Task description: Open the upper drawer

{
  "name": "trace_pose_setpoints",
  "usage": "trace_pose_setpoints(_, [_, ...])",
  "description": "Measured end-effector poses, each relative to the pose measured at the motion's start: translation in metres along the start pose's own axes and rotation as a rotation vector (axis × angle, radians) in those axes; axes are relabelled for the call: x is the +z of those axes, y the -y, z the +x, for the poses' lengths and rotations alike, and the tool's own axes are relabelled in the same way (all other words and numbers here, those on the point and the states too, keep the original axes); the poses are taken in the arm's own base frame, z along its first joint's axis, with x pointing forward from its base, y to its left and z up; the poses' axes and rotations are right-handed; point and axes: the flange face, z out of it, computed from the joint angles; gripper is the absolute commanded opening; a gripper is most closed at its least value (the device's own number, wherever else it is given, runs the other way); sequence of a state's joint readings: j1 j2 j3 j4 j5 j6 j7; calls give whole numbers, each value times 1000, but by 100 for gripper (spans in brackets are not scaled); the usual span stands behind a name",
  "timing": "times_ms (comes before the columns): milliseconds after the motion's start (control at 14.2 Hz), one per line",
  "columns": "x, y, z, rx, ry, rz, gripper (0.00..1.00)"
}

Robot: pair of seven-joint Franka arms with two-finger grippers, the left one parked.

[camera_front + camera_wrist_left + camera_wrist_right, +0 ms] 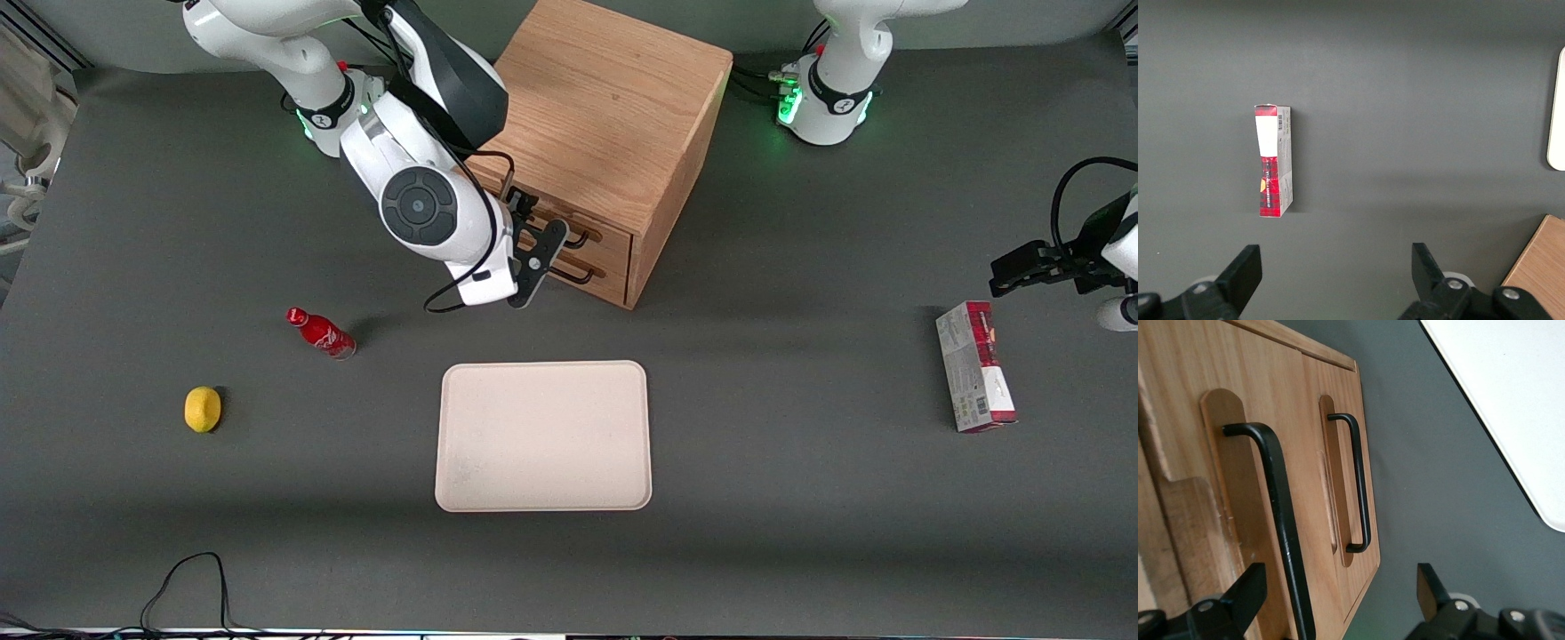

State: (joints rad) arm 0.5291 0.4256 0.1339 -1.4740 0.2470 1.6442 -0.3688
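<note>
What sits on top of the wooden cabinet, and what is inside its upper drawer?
Nothing rests on the cabinet top. The upper drawer is closed, its contents hidden. The open gripper hovers at its handle.

We see the working arm's black two-finger gripper [536,258] poised just in front of the light oak wooden cabinet [605,133], at the black wire handle of its upper drawer [582,233]; the matching bottom drawer [587,271] sits directly below. Nearer the camera lies a cream rectangular tray [543,436] on the dark grey table [800,533]. Toward the working arm's end we find a small red bottle [321,332] standing upright and a yellow lemon [203,409]; toward the parked arm's end, a red-and-white carton [974,366].
</note>
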Motion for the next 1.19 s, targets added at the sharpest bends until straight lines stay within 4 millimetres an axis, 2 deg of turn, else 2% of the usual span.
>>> trace_pose_setpoints(281, [15,-2,1,3,1,-3,100])
trace_pose_setpoints(702, [35,7,6,-25,0,-16,100])
trace_pose_setpoints(1194, [40,3,5,-107,-9,-24,100])
